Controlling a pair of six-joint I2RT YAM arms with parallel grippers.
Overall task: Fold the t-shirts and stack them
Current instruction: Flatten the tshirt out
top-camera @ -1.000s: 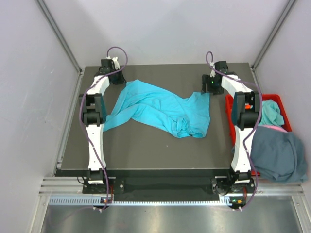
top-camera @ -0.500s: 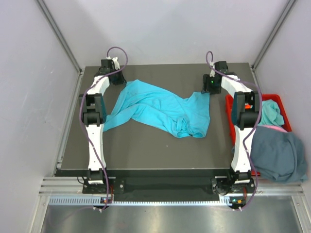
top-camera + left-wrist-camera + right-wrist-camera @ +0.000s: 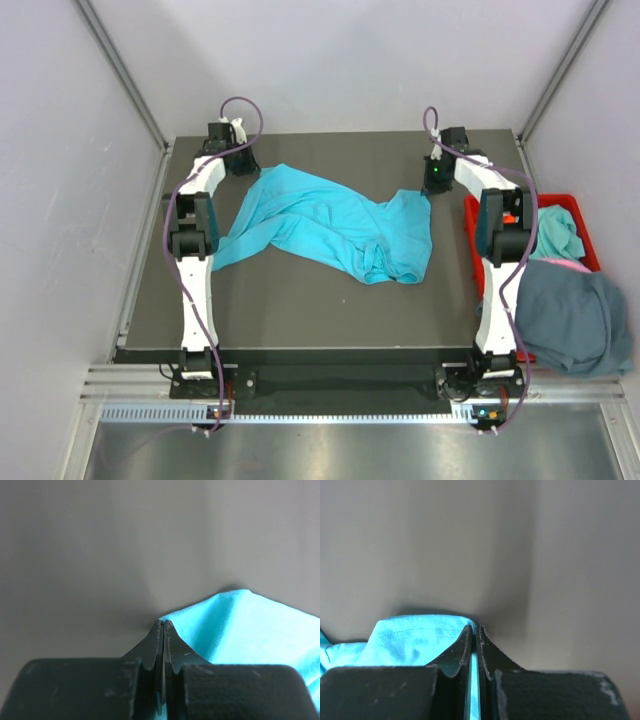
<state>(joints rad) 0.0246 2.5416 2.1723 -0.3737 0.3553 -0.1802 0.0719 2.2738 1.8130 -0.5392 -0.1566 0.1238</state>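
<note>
A bright turquoise t-shirt (image 3: 330, 228) lies rumpled across the dark table (image 3: 300, 300), stretched from back left to back right. My left gripper (image 3: 254, 168) is shut on its back-left corner; the left wrist view shows the cloth (image 3: 250, 630) pinched at the left gripper (image 3: 163, 625). My right gripper (image 3: 429, 193) is shut on the back-right corner, and the right wrist view shows turquoise cloth (image 3: 415, 637) clamped in the right gripper (image 3: 474, 630). A slate blue-grey t-shirt (image 3: 572, 315) hangs over the red bin, with a teal one (image 3: 560, 232) and a pinkish edge (image 3: 560, 264) beside it.
The red plastic bin (image 3: 575, 202) sits on the table's right side, next to my right arm. White walls close in the back and both sides. A metal rail runs along the near edge by the arm bases.
My right gripper has shut on the back-right corner of the turquoise t-shirt. The left gripper and the cloth lie as before.
</note>
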